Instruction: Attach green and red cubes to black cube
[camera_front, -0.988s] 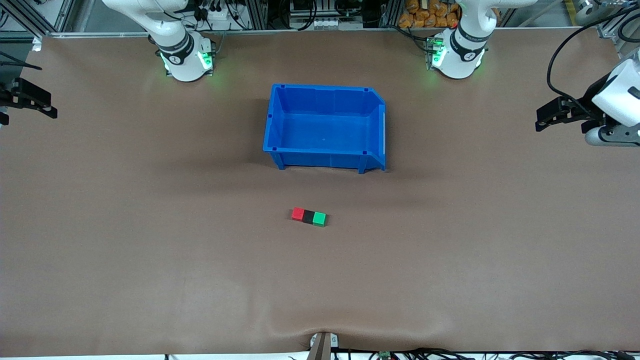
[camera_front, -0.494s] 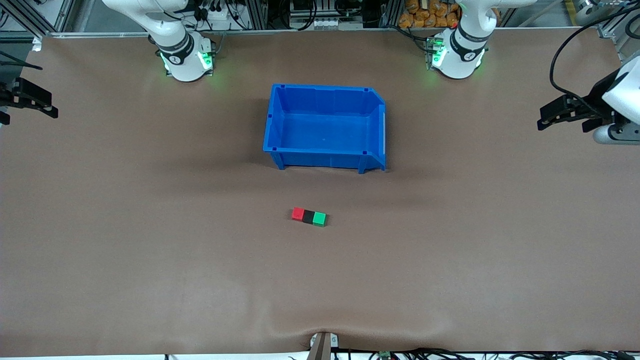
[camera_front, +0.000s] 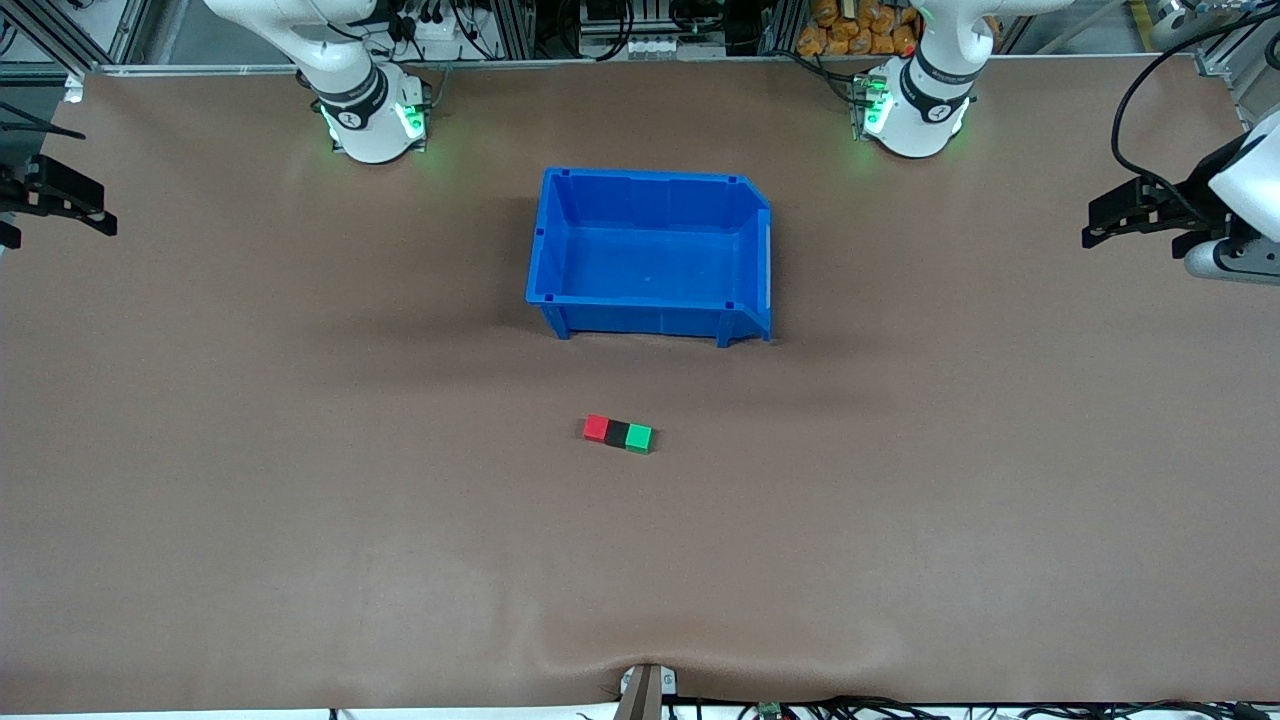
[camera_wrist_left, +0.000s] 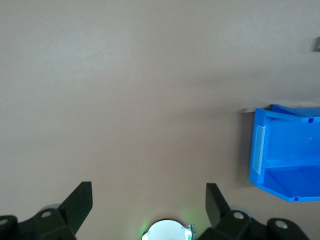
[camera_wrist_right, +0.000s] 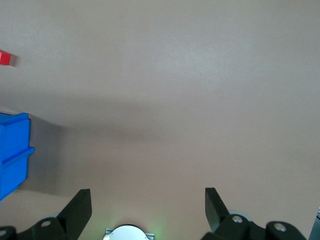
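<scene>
A red cube (camera_front: 596, 428), a black cube (camera_front: 617, 433) and a green cube (camera_front: 639, 438) lie in one touching row on the brown table, nearer the front camera than the blue bin. The black cube is in the middle. My left gripper (camera_front: 1100, 222) hangs open and empty over the left arm's end of the table; its own view shows the gripper (camera_wrist_left: 149, 196) above bare table. My right gripper (camera_front: 85, 210) is open and empty over the right arm's end; its own view shows the gripper (camera_wrist_right: 148, 200) and the red cube (camera_wrist_right: 5, 58) at the edge.
An empty blue bin (camera_front: 760, 250) stands mid-table between the arm bases and the cubes. It shows in the left wrist view (camera_wrist_left: 260, 155) and in the right wrist view (camera_wrist_right: 12, 150). A clamp (camera_front: 645, 690) sits at the table's front edge.
My left gripper has barely moved. The right gripper and the cubes have not moved.
</scene>
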